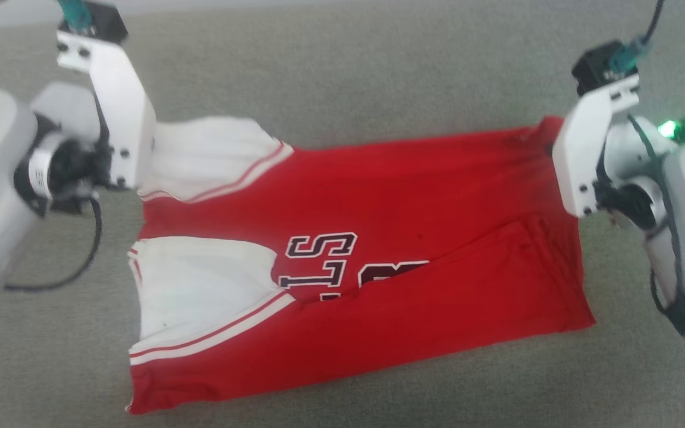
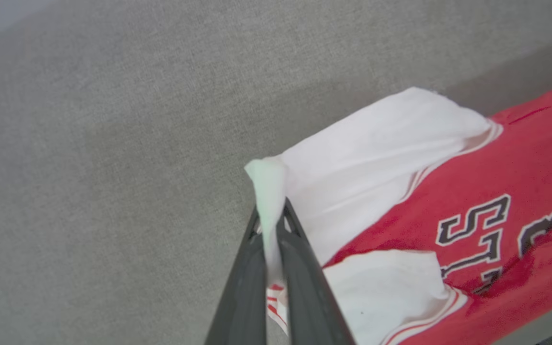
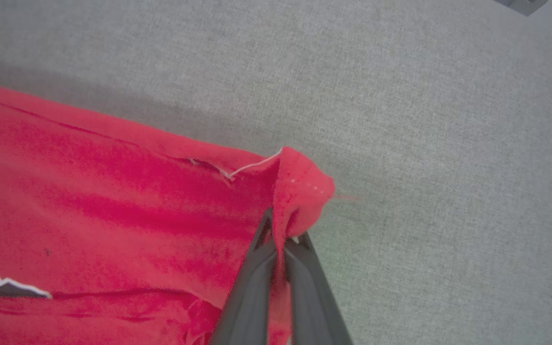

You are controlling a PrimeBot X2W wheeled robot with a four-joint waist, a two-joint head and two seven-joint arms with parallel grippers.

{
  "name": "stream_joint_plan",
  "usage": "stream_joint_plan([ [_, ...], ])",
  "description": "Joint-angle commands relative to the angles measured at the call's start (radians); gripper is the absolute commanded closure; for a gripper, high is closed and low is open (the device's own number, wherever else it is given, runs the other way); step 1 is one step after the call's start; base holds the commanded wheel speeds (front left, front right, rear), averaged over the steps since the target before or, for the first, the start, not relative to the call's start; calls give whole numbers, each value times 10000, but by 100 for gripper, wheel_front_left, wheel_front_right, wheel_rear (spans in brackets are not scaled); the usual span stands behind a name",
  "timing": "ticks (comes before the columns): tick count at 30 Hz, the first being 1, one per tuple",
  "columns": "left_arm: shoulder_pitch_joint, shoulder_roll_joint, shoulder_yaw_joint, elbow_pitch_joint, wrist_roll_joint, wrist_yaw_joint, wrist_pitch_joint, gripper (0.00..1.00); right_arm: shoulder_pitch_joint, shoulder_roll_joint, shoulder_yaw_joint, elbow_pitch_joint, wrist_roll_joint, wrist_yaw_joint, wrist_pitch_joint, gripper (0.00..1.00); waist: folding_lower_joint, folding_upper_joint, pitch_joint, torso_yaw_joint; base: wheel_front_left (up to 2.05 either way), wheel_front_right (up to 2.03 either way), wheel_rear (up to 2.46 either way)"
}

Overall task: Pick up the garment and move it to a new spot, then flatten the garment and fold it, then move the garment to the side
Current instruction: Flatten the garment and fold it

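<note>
Left gripper [image 2: 271,218] — jaws pinched tight on the white sleeve [image 2: 376,143] edge. Garment [image 1: 390,190] spread between both arms on the grey fabric surface [image 1: 342,71], near half rumpled. Right gripper [image 3: 283,237] — jaws clamped on the red hem corner [image 3: 302,184]. Best: pull apart evenly, lift both ends together, avoid sagging.

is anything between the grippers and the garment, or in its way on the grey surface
Nothing visible does. The left gripper is shut on a white sleeve of the garment, the right gripper on its red corner. No other object shows on the grey surface around it.
</note>
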Motion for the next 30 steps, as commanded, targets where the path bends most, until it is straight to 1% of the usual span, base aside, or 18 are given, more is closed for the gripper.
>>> stream_joint_plan([
  [1,573,295,139,-845,-356,458,152,100,523,-268,-38,-448,191,-2,253,100,0,0,-395,253,0,0,0],
  [2,573,295,139,-845,-356,458,152,100,523,-268,-38,-448,191,-2,253,100,0,0,-395,253,0,0,0],
  [3,1017,738,141,-1739,-304,882,240,100,957,-480,-88,-937,290,-2,459,100,0,0,-567,311,0,0,0],
  [4,1017,738,141,-1739,-304,882,240,100,957,-480,-88,-937,290,-2,459,100,0,0,-567,311,0,0,0],
  [8,2043,1538,209,-3545,-569,1849,368,100,1937,-850,-262,-1842,523,-2,1045,100,0,0,-806,389,0,0,0],
  [10,2568,1938,224,-4297,-715,2261,399,100,2445,-966,-419,-2261,630,-2,1371,100,0,0,-862,420,0,0,0],
  [13,3291,2283,305,-5096,-999,2668,173,100,3139,-1029,-780,-2812,716,-2,1666,100,0,0,-913,461,0,0,0],
  [15,3765,2402,321,-5350,-1099,2797,-43,100,3574,-956,-1020,-3050,704,-2,1794,100,0,0,-938,481,0,0,0],
  [17,4197,2397,330,-5345,-1267,2816,-297,100,3944,-822,-1227,-3166,647,-2,1911,100,0,0,-963,476,0,0,0],
  [20,4721,2194,351,-5035,-1548,2673,-686,100,4298,-581,-1422,-3191,567,-2,1960,100,0,0,-988,448,0,0,0],
  [23,5143,1931,270,-4401,-1717,2528,-947,100,4425,-253,-1483,-2995,468,-1,1847,100,0,0,-1048,384,0,0,0],
  [24,5214,1801,295,-4151,-1795,2459,-1089,82,4414,-181,-1464,-2904,405,-1,1782,80,0,0,-1076,361,0,0,0],
  [25,5279,1691,321,-3875,-1862,2376,-1182,67,4380,-92,-1487,-2791,364,-1,1748,51,0,0,-1101,346,0,0,0],
  [26,5362,1588,348,-3604,-1936,2309,-1286,52,4329,7,-1481,-2697,308,-1,1725,28,0,0,-1130,329,0,0,0],
  [27,5405,1492,388,-3336,-1960,2238,-1425,0,4280,78,-1463,-2630,258,-1,1680,0,0,0,-1173,322,0,0,0],
  [30,5509,1189,512,-2702,-2145,1941,-1787,0,4180,224,-1480,-2443,178,-1,1628,0,0,0,-1343,318,0,0,0],
])
